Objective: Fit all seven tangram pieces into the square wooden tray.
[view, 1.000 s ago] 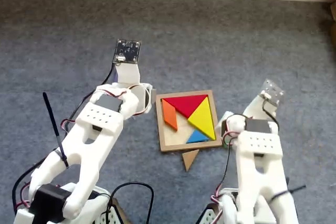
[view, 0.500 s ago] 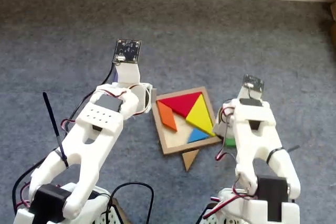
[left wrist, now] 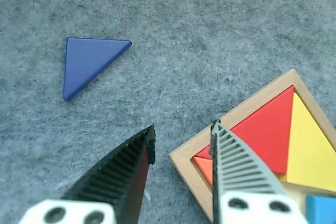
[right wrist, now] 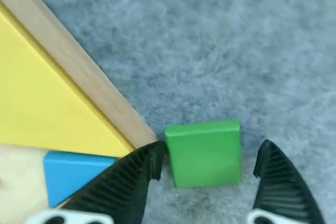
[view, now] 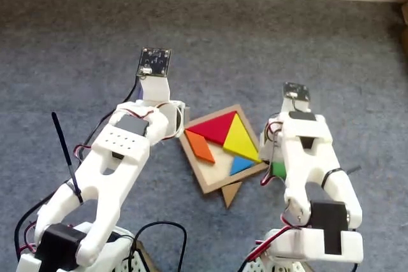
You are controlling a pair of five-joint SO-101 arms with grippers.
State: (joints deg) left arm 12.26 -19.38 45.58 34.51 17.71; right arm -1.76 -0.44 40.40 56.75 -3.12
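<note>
The square wooden tray (view: pixel 205 181) lies turned at an angle between the arms, holding a red triangle (view: pixel 217 127), a yellow triangle (view: pixel 240 139), an orange piece (view: pixel 199 146) and a small light-blue triangle (view: pixel 240 165). A tan triangle (view: pixel 231 192) lies just outside its near corner. My left gripper (left wrist: pixel 182 129) is open at the tray's corner (left wrist: pixel 184 161), with one finger above the rim. A dark blue triangle (left wrist: pixel 88 64) lies on the carpet beyond it. My right gripper (right wrist: pixel 210 149) is open and straddles a green square (right wrist: pixel 205 153) beside the tray rim (right wrist: pixel 79 72).
Grey carpet covers the floor all round. The left arm (view: pixel 121 151) and the right arm (view: pixel 309 157) flank the tray closely. A pale wall edge runs along the far side.
The right arm swung in toward the tray's side and lowered over the green square. The tray turned counterclockwise and slid slightly left. The left arm stayed put.
</note>
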